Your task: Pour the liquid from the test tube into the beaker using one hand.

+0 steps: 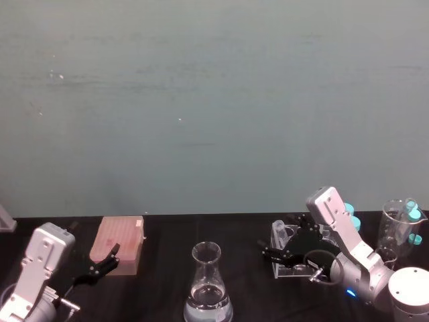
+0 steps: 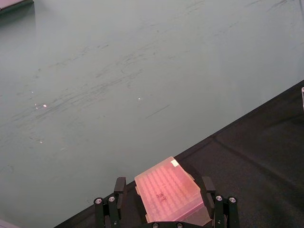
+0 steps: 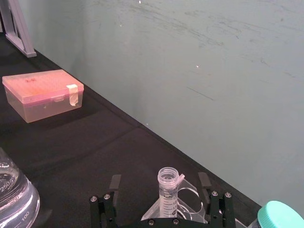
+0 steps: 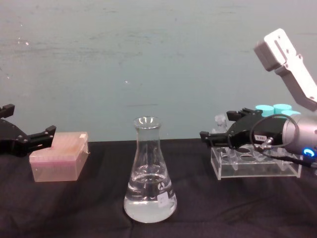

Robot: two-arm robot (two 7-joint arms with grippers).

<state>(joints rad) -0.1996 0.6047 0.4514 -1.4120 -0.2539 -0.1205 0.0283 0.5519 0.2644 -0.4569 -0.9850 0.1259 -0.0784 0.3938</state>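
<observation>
The test tube (image 3: 167,190) stands upright in a clear acrylic rack (image 4: 255,163) at the table's right, also seen as the test tube (image 4: 219,122). My right gripper (image 3: 159,183) is open with one finger on each side of the tube, not touching it; it is the right gripper (image 4: 218,135) at the rack's left end. I cannot tell how much liquid the tube holds. The beaker (image 4: 149,173), a tall conical flask, stands mid-table with clear liquid (image 4: 149,201) in its base. It is the beaker (image 1: 206,288) in the head view. My left gripper (image 1: 100,265) hangs open at the far left.
A pink lidded box (image 4: 59,154) sits at the left, just ahead of the left gripper (image 2: 164,185). Teal-capped tubes (image 4: 272,109) stand at the rack's right end, and a clear vessel (image 1: 395,228) with more stands behind. A teal wall closes off the table's far edge.
</observation>
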